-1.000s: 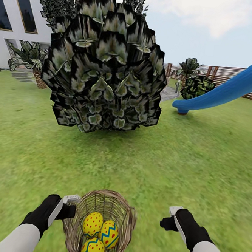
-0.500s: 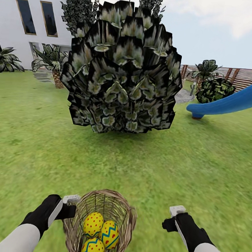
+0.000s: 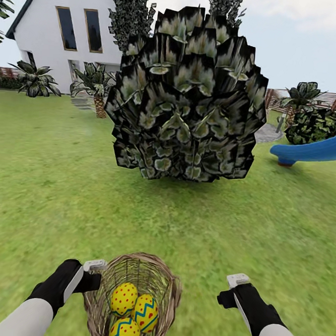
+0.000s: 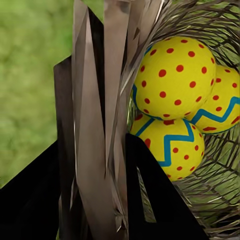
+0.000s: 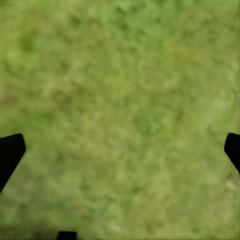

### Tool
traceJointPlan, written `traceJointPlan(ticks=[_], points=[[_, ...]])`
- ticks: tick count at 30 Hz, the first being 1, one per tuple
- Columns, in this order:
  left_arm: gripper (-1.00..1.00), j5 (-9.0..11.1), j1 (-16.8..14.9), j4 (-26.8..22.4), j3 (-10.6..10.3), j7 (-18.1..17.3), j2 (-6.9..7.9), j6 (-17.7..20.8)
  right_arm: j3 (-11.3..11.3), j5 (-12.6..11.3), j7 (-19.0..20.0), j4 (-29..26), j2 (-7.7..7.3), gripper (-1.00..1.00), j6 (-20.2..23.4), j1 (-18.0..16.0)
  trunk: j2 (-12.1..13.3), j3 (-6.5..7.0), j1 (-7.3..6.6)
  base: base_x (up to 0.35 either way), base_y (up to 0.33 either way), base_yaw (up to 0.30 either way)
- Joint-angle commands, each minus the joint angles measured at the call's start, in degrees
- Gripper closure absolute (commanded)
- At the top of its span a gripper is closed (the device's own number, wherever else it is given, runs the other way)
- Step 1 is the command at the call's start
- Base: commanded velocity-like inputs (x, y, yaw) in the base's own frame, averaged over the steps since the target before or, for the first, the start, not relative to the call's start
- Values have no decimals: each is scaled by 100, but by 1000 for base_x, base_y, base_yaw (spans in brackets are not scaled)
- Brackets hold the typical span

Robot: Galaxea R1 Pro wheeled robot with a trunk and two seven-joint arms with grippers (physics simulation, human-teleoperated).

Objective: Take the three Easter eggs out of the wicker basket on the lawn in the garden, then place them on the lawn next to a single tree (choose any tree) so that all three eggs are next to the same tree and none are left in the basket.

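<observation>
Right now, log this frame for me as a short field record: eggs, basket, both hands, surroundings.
eggs: three Easter eggs, all inside the basket
basket: wicker basket, gripped at its rim by the left hand
left hand: left hand, shut on the basket wall
right hand: right hand, open over bare lawn, holding nothing
ahead: large dark leafy bush, white house, blue slide

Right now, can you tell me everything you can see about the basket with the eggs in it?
The basket is small, round and deep, woven from brown wicker with open gaps you can see through. It sits upright, low between the robot's two arms, above the lawn. Three yellow eggs with red dots and blue zigzags lie bunched together inside. The left tool is shut on its rim, the wicker pinched between the fingers. The right tool stays apart from it, open.
</observation>
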Motion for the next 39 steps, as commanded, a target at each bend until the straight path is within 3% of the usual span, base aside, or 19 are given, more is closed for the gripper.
traceJointPlan(ticks=[1,23,28,39], points=[[100,80,-3,-5,20,-12,-3,30,-35,60,51,-14,2,-100,25,1,38,13,-23,0,0,291],[100,80,-5,-9,20,-12,-3,30,-47,60,43,55,-9,-100,16,-7,921,408,-506,0,0,291],[100,80,-3,-9,20,-12,-3,30,-39,60,34,94,-89,-100,8,-7,1121,498,-616,0,0,293],[100,80,-3,-9,20,-12,-11,30,-29,42,34,191,-42,-100,-14,-7,1562,695,-857,0,0,294]])
